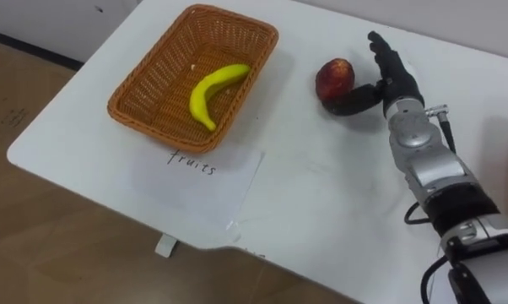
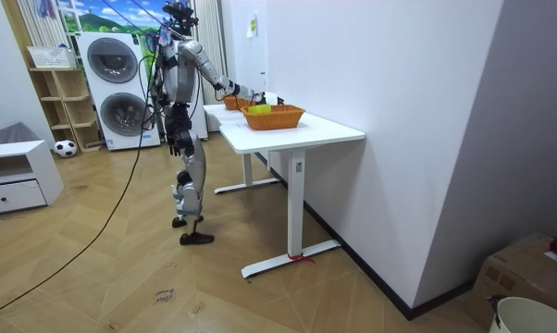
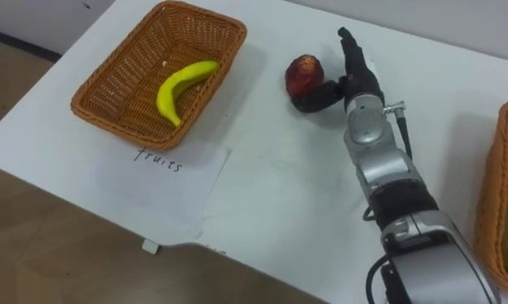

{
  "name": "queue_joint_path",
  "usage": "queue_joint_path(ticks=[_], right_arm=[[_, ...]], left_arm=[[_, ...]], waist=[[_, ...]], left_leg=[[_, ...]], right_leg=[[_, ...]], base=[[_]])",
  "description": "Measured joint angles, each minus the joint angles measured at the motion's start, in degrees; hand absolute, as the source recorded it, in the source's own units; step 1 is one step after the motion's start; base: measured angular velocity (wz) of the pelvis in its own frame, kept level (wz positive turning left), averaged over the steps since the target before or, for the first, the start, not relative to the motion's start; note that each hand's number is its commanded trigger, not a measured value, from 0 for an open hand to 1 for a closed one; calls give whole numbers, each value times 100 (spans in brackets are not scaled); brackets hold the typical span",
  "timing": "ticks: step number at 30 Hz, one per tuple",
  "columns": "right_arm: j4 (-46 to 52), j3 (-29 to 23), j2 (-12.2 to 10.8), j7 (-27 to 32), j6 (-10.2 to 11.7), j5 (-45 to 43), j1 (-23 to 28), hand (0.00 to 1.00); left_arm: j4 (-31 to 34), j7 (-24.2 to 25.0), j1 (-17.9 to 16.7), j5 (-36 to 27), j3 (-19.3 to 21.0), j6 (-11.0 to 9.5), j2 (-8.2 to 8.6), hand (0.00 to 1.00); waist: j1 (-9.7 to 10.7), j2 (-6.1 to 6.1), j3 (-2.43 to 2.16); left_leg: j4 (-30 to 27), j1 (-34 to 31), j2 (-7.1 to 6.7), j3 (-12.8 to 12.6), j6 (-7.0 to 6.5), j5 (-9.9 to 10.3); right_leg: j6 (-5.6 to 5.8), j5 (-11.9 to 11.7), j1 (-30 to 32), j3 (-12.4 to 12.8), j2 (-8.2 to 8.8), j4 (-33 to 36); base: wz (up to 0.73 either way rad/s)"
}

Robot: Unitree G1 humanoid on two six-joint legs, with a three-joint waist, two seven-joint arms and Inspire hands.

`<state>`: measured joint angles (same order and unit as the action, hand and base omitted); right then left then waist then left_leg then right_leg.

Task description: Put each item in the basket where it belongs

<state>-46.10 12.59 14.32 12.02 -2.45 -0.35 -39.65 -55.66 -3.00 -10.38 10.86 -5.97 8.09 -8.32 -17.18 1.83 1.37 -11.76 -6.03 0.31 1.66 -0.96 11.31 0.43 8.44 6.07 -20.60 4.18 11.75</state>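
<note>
A red apple point(image 1: 333, 78) lies on the white table point(image 1: 321, 203), to the right of the wicker fruit basket point(image 1: 132, 116). My right hand point(image 1: 395, 76) is just right of the apple, open. Its fingers point straight away from me and its thumb reaches to the apple's near side. A yellow banana point(image 1: 213, 91) lies inside the fruit basket. A second wicker basket point(image 3: 500, 186) stands at the right edge, with something pale inside it. In the room view the robot stands at the table's long side, with its left hand point(image 2: 175, 141) hanging by its hip.
A white paper sheet point(image 1: 199, 176) with a handwritten label lies in front of the fruit basket, near the table's front edge. Wooden floor shows beyond the table's left edge. A wall runs along the table's far side.
</note>
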Motion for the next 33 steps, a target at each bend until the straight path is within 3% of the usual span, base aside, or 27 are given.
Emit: queue_joint_path(ticks=[11, 29, 30, 31, 33], right_arm=[[64, 387, 1, -18, 5, -259, -85, 0], [-30, 426, -2, -178, 13, -270, -84, 0], [-30, 425, -2, -180, 13, -270, -84, 22], [-30, 420, -2, -181, 13, -269, -84, 98], [-32, 418, -2, -188, 13, -269, -85, 100]], left_arm=[[-574, -35, 287, -7, 10, -63, -2, 0], [-622, -9, 325, -5, 10, -63, -2, 0], [-622, -6, 325, -5, 9, -63, 0, 0], [-622, -5, 325, -4, 9, -63, 7, 0], [-621, -5, 325, -5, 9, -62, 13, 0]], waist=[[-208, -7, 0], [-221, -20, 11], [-220, -19, 11], [-220, -18, 11], [-215, -15, 11]], left_leg=[[-1, -29, -5, 30, -1, -8], [-12, -41, -13, 41, -9, -14], [-12, -42, -13, 42, -9, -14], [-12, -43, -13, 43, -9, -14], [-12, -43, -14, 44, -9, -14]], right_leg=[[0, 0, 0, -43, 9, -25], [1, 0, 3, -98, 69, 1], [0, 0, 4, -99, 69, 2], [0, 0, 5, -99, 70, 2], [1, 0, 4, -102, 69, 2]], base=[[1], [1], [0], [0], [0]])
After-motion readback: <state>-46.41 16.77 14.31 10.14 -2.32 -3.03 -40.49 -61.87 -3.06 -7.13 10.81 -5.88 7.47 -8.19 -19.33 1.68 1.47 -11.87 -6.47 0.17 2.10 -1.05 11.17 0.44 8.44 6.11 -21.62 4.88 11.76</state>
